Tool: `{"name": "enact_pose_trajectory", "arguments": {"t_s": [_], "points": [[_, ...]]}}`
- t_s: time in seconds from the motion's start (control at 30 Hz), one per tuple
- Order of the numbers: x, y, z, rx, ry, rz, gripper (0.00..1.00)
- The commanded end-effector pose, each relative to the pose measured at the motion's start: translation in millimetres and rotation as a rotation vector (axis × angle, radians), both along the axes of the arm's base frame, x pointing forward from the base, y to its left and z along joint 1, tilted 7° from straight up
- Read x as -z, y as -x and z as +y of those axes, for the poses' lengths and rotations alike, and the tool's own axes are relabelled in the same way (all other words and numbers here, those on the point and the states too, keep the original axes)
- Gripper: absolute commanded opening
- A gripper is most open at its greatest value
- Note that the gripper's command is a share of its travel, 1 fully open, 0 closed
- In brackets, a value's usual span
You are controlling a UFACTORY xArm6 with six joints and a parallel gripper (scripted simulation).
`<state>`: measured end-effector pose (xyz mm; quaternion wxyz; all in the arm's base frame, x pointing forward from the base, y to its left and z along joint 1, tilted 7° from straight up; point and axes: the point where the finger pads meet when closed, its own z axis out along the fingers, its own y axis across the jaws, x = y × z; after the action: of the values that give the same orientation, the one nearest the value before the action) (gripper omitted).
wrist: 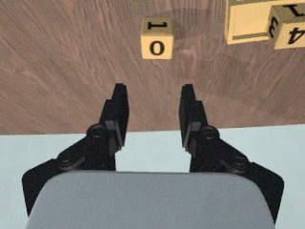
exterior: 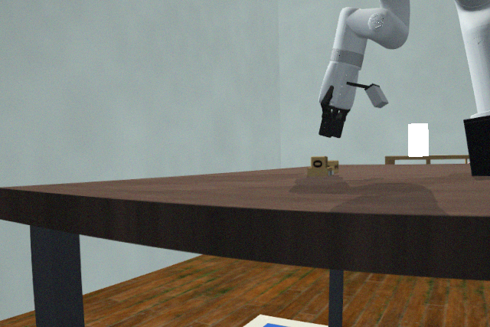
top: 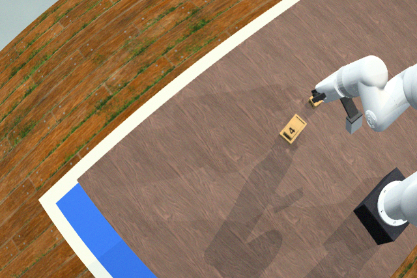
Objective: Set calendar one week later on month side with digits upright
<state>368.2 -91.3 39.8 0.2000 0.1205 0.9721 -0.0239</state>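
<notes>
While my jaws stand moderately wide, parted with nothing between them, my black fingers hang above the worktop, touching neither cube. In the exterior view they are tilted, their tips pointing between 6 and 7 o'clock, and my white arm bends above them.

The calendar's tray lies flat on the worktop. Seen from the top, its long axis runs from about 7 o'clock to about 1 o'clock. One digit cube sits in it; the top view gives me a 4, the exterior view a 0, and the wrist view a 3, a 1 and a 4.

The loose cube is on the worktop outside the tray, apart from it, towards 1 o'clock in the top view, where my fingers partly hide it. My wrist view shows it near 12 o'clock, ahead of my fingertips, with an upright 0 facing me and a 1 lying sideways on the face above; from it, the tray is between 2 and 3 o'clock
</notes>
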Motion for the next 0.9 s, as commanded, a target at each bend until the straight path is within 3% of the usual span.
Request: {"name": "enact_pose_trajectory", "arguments": {"t_s": [0.0,0.33,0.87], "points": [[-0.4,1.5,1.7,-0.004,-0.003,-0.028,0.47],[1.2,0.1,2.7,-0.005,-0.002,-0.05,0.47],[5.1,-0.8,4.4,-0.004,0.04,-0.257,0.47]]}}
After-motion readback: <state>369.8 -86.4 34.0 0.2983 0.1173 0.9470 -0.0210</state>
